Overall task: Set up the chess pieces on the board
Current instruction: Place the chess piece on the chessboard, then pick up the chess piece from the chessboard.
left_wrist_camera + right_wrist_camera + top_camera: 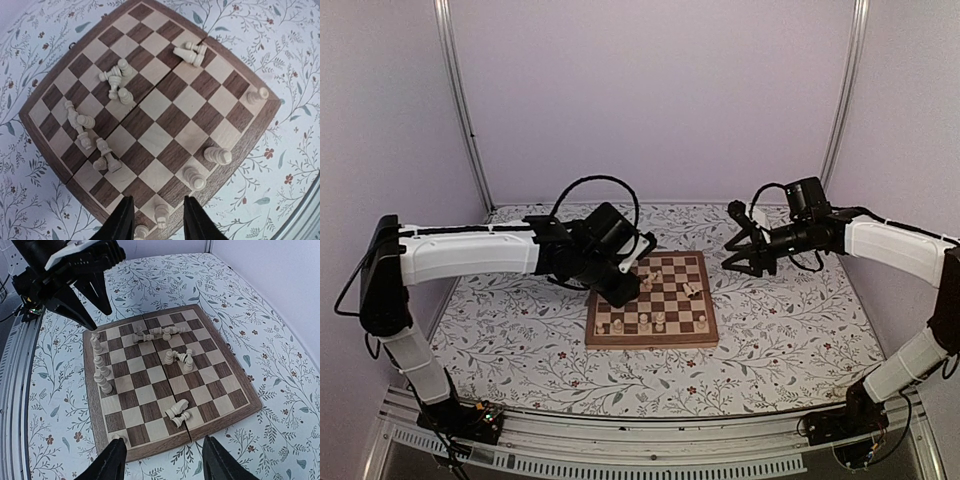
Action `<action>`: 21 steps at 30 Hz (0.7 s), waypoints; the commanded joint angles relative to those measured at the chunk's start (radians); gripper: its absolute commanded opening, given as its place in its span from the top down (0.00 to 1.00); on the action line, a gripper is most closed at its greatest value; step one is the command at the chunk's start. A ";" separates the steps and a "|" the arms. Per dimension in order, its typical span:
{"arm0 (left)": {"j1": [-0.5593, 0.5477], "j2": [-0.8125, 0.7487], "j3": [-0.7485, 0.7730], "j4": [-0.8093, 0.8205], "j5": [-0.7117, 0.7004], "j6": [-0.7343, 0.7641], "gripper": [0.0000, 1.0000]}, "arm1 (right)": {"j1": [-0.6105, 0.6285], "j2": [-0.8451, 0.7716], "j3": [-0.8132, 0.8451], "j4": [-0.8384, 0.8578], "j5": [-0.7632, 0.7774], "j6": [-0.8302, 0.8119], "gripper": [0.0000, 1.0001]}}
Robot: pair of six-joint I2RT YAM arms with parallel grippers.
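Observation:
The board lies mid-table on the floral cover. Several pale chess pieces stand along its near row; others lie tipped over in small heaps. My left gripper hangs over the board's near-left corner. In the left wrist view its black fingers stand open on either side of one upright piece, clear of it. My right gripper hovers off the board's far-right side, open and empty, fingers spread above the border.
The floral table cover surrounds the board. Pale walls close the back and sides. A metal rail runs along the near edge. The left arm's wrist shows across the board in the right wrist view.

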 commanded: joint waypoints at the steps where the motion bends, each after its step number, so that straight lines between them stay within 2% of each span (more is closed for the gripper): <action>1: 0.028 -0.051 0.021 0.070 -0.044 -0.006 0.63 | 0.057 0.104 0.092 0.008 0.092 0.063 0.47; 9: 0.067 -0.120 -0.095 0.193 -0.089 -0.131 0.63 | 0.139 0.361 0.311 -0.029 0.143 0.070 0.54; 13: 0.081 -0.145 -0.142 0.214 -0.084 -0.155 0.62 | 0.165 0.495 0.428 -0.045 0.155 0.073 0.54; 21: 0.094 -0.165 -0.185 0.238 -0.061 -0.177 0.60 | 0.218 0.685 0.632 -0.121 0.182 0.090 0.48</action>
